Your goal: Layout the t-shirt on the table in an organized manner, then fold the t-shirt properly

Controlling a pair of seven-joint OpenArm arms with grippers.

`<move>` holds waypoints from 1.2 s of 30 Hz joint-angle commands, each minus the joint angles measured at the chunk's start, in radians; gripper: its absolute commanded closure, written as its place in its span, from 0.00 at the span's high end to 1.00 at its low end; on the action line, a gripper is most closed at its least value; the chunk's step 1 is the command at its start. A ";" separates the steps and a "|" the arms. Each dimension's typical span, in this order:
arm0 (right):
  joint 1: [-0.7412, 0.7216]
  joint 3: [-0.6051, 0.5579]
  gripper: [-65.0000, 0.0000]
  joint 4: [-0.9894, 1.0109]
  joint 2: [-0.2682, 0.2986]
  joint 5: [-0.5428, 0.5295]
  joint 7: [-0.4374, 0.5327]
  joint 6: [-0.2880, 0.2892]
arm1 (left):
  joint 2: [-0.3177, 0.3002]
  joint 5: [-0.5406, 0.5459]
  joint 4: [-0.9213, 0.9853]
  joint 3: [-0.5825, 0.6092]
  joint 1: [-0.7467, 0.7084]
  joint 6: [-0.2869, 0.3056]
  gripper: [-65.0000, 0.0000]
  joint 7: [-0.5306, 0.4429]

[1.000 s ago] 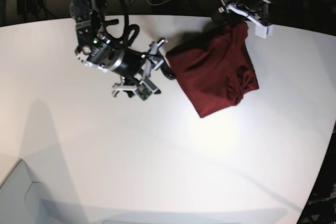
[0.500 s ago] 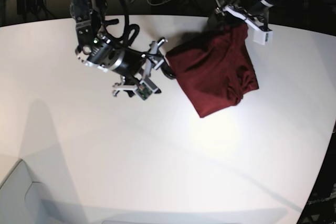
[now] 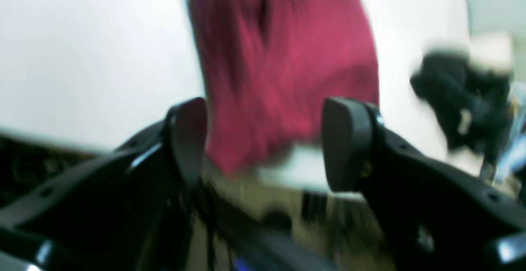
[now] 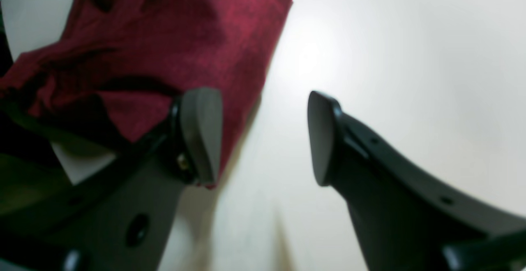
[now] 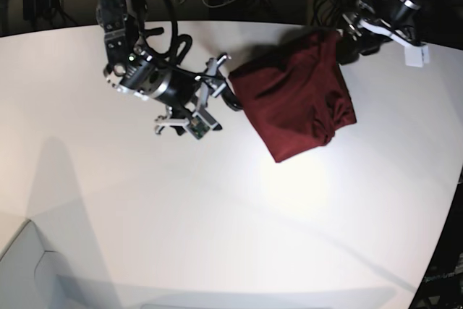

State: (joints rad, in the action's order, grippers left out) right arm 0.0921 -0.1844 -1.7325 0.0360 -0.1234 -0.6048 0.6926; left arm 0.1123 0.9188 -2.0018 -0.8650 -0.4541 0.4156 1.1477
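- Left wrist view: it is blurred, but the left gripper (image 3: 265, 143) shows its jaws standing well apart with nothing between them. The shirt (image 3: 283, 65) lies just beyond the fingertips, its near end at the table's (image 3: 82, 57) back edge, the red cloth running straight away from the camera.
- Right wrist view: the right gripper (image 4: 263, 137) is also open and empty. The shirt (image 4: 176, 45) sits ahead and to one side, its edge passing behind one finger (image 4: 201, 133) — whether it touches, I cannot tell. Bare table (image 4: 411, 57) fills the gap and the other side.
- Base view: the shirt (image 5: 296, 99) is a folded bundle near the table's (image 5: 217, 236) back edge, toward the right corner, its long axis running from the back edge slantwise toward the front. The right gripper (image 5: 214, 95) hangs just beside the bundle's left edge; the left gripper (image 5: 352, 28) hovers at the back edge, by the bundle's far corner.
- Judgement: the bundle lies between both grippers — the right arm looks slightly nearer, so its side edge seems the handier grasp for any further fold.
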 commanded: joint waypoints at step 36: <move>-0.016 0.000 0.52 -0.014 0.000 -0.017 0.026 0.006 | -0.013 -0.312 0.525 0.125 0.329 -0.001 0.65 -0.038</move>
State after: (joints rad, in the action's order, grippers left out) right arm 0.0898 -0.1844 -1.7313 0.0383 -0.1204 -0.6052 0.6926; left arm 0.0944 0.6792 -1.4849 -0.7479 -0.1257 0.4335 1.0683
